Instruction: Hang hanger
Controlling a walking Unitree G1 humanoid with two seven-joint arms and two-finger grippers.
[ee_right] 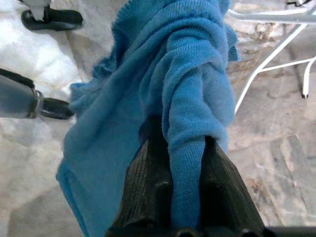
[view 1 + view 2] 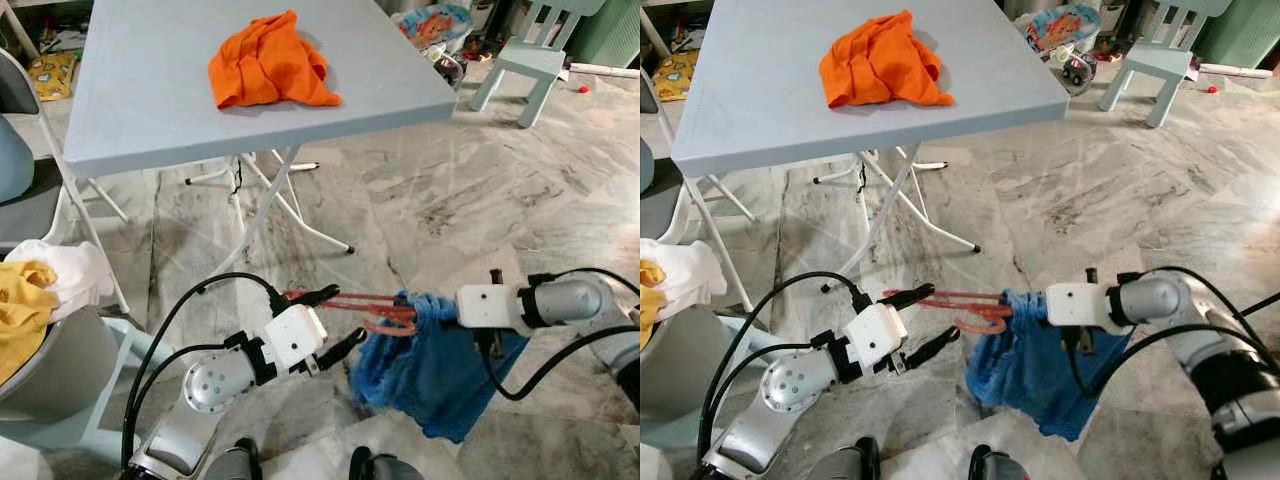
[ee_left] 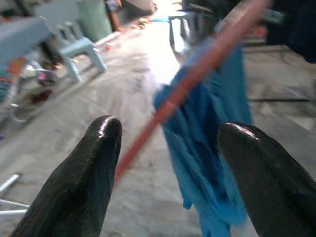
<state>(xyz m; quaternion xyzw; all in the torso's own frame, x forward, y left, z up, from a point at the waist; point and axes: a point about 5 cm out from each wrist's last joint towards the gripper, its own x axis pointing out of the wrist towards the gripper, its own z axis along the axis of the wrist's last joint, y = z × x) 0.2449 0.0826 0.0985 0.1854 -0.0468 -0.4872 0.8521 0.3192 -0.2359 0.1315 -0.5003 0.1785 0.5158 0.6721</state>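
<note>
Apparently mid-step: garment going onto hanger, hanging itself not yet begun. No rail or hook visible anywhere in the frames.

Hanger (image 2: 355,305), red, held low between the two arms above marble floor (image 2: 450,190), roughly level, one end buried in blue cloth (image 2: 430,375).

Left gripper (image 2: 335,320): fingers spread wide, upper finger lying along the hanger's near end, lower finger well below it. Left wrist view: red bar passing between the two fingers (image 3: 84,182), close against one, clear of the other. No clamp on it, by the look.

Right gripper (image 1: 185,192): closed tight on a bunched fold of cloth. Cloth draped down from there, hanging free.

Next, probably: close left fingers on the bar, then draw cloth further along it with the right. Risk: hanger slipping from the unclamped left side.

Table (image 2: 130,120) behind, orange garment (image 2: 270,62) on top.
</note>
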